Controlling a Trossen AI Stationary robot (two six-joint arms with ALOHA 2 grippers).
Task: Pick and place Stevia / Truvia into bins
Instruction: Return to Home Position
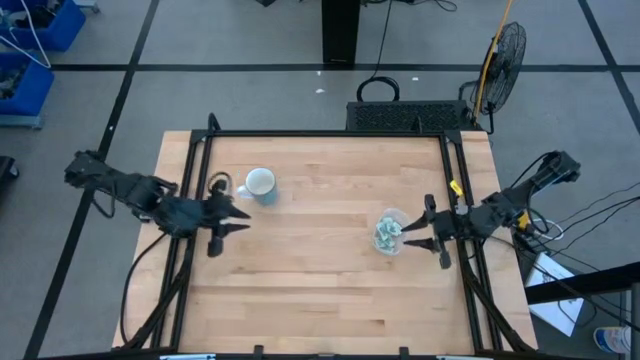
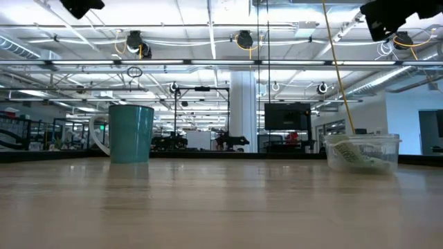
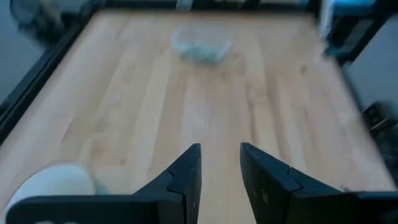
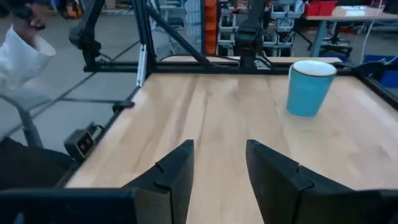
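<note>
The wooden table (image 1: 320, 300) is sitting between two dark arms. The left gripper (image 1: 240, 218) is hovering near the table's 9 o'clock side, jaws spread and holding nothing. The right gripper (image 1: 410, 236) is hanging at 3 o'clock, jaws likewise apart and empty. A teal mug (image 1: 260, 184) is standing at 10 o'clock. The clear plastic tub (image 1: 398, 214) is sitting just beside the right fingertips, with the green-and-white Stevia packets (image 1: 386, 236) lying heaped inside it.
</note>
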